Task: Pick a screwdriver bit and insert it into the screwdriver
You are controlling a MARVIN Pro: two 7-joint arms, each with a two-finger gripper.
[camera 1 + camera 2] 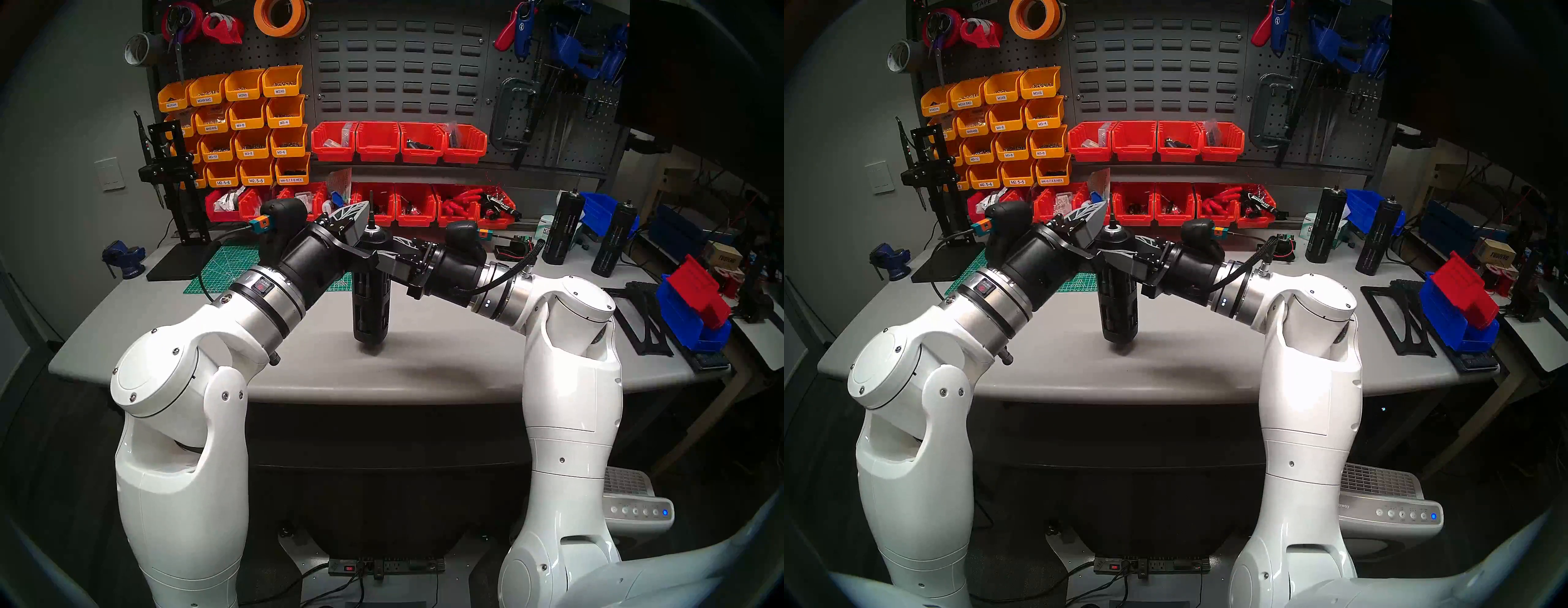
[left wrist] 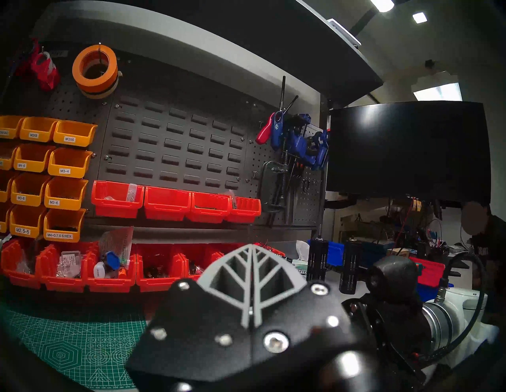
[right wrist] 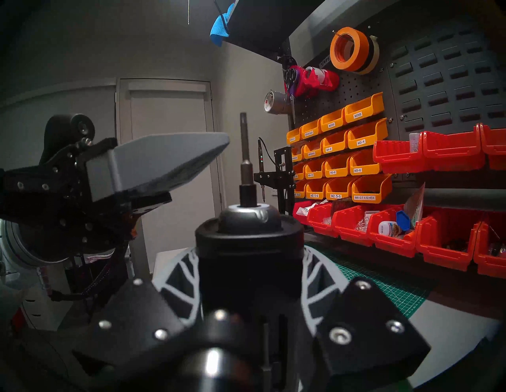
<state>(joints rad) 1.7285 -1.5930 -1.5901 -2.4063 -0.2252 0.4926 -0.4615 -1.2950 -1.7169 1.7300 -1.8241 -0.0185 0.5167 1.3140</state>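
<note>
Holding tall matte-black slotted cylinder screwdriver point(image 1: 371, 293) upright in right tool point(image 1: 388, 252), clamped near its top, base clear of grey bench point(image 1: 445, 365). Thin dark metal screwdriver bit point(image 3: 244, 153) stands in silver-ringed nose; I judge insertion done or nearly, seating unconfirmed. Left tool point(image 1: 358, 216) pinched shut, empty, just beside bit. Open bench below; red bins point(image 1: 413, 204) behind.

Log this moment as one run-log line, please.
right end effector: shut on screwdriver, lifted off table | screwdriver bit: upright in its top | left end effector: shut, empty, beside bit
</note>
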